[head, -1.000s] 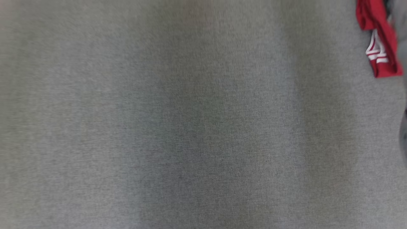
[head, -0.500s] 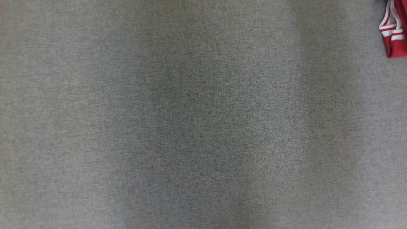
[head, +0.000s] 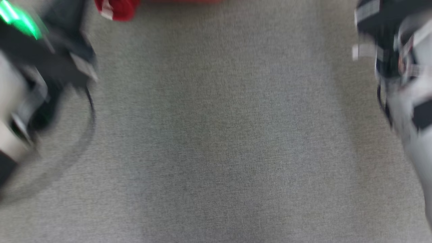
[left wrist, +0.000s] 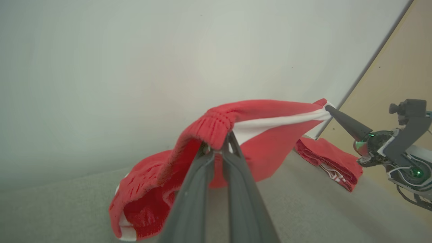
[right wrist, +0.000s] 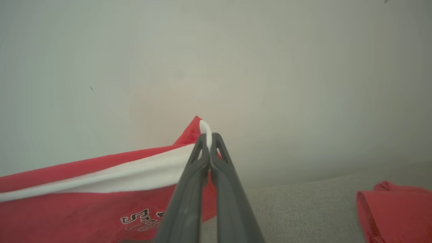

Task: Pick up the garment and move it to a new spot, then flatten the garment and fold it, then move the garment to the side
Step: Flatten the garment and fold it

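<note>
Above a grey cloth surface (head: 216,135), the left gripper (left wrist: 217,150) is pinched on the ribbed edge and the right gripper (right wrist: 210,143) on the white-striped corner of the red garment (left wrist: 270,114) — held stretched aloft between them. Pickup is judged done; laying down, flattening, folding and setting aside remain.

The garment (left wrist: 263,108) spans from our left gripper (left wrist: 218,150) to our right gripper (right wrist: 210,145). Below them we have open grey surface (head: 216,135), a wall (right wrist: 270,67) ahead, and a folded red cloth (right wrist: 395,209) right of the right gripper.

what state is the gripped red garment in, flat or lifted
Lifted: the garment hangs stretched between the left gripper and right gripper, both shut on its edge.
</note>
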You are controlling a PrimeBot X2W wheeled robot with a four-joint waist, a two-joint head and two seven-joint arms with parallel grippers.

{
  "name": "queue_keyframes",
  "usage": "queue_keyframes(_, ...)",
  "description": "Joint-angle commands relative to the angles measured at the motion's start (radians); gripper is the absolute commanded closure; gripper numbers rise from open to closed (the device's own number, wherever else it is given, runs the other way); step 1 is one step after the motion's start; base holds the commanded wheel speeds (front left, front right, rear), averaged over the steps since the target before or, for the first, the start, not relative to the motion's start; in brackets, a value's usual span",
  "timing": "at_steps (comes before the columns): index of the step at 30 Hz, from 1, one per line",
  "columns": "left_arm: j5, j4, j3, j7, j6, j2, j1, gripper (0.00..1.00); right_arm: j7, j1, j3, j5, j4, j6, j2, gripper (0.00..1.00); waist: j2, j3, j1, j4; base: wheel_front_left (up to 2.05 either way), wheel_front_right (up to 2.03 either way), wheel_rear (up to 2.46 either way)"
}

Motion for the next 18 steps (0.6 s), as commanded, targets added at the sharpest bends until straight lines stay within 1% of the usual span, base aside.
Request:
queue_keyframes(1, 0.016, -0.006, 0.016, -0.002, 0.003, -0.003, 0.036, 1.0, -0.005, 0.036, -0.003, 0.01, -0.01, -0.003, -0.012, 1.0, 0.0001, -0.046, 0.0003, 0.016, 0.0, 0.0, 0.0)
queue_keyframes(2, 0.018, -0.024, 0.058, -0.002, 0.003, -0.017, 0.094, 1.0, -0.008, 0.094, -0.01, 0.022, -0.041, -0.003, -0.023, 1.0, 0.0001, -0.058, 0.0003, 0.02, 0.0, 0.0, 0.0)
queue_keyframes(5, 0.074, -0.084, 0.113, -0.002, 0.003, -0.051, 0.279, 1.0, -0.015, 0.257, -0.036, 0.038, -0.129, -0.003, -0.051, 1.0, 0.0001, -0.095, 0.0003, 0.028, 0.0, 0.0, 0.0)
queue_keyframes(7, 0.126, -0.111, 0.129, -0.003, 0.003, -0.06, 0.385, 1.0, -0.015, 0.361, -0.054, 0.04, -0.18, -0.003, -0.056, 1.0, 0.0001, -0.118, 0.0003, 0.03, 0.0, 0.0, 0.0)
queue_keyframes(10, 0.164, -0.124, 0.182, -0.003, 0.003, -0.097, 0.533, 1.0, -0.013, 0.503, -0.086, 0.018, -0.254, -0.003, -0.059, 1.0, 0.0001, -0.154, 0.0003, 0.032, 0.0, 0.0, 0.0)
queue_keyframes(11, 0.184, -0.125, 0.194, -0.003, 0.003, -0.102, 0.578, 1.0, -0.01, 0.549, -0.1, 0.013, -0.276, -0.003, -0.056, 1.0, 0.0001, -0.165, 0.0003, 0.032, 0.0, 0.0, 0.0)
queue_keyframes(13, 0.203, -0.13, 0.232, -0.003, 0.003, -0.137, 0.664, 1.0, 0.004, 0.642, -0.128, 0.006, -0.325, -0.003, -0.041, 1.0, 0.0001, -0.189, 0.0003, 0.032, 0.0, 0.0, 0.0)
queue_keyframes(16, 0.267, -0.106, 0.253, -0.003, 0.003, -0.143, 0.772, 1.0, 0.028, 0.768, -0.18, -0.007, -0.392, -0.003, -0.019, 1.0, 0.0001, -0.216, 0.0003, 0.031, 0.0, 0.0, 0.0)
queue_keyframes(18, 0.303, -0.093, 0.262, -0.003, 0.003, -0.143, 0.829, 1.0, 0.044, 0.845, -0.207, -0.045, -0.432, -0.003, -0.004, 1.0, 0.0001, -0.231, 0.0003, 0.03, 0.0, 0.0, 0.0)
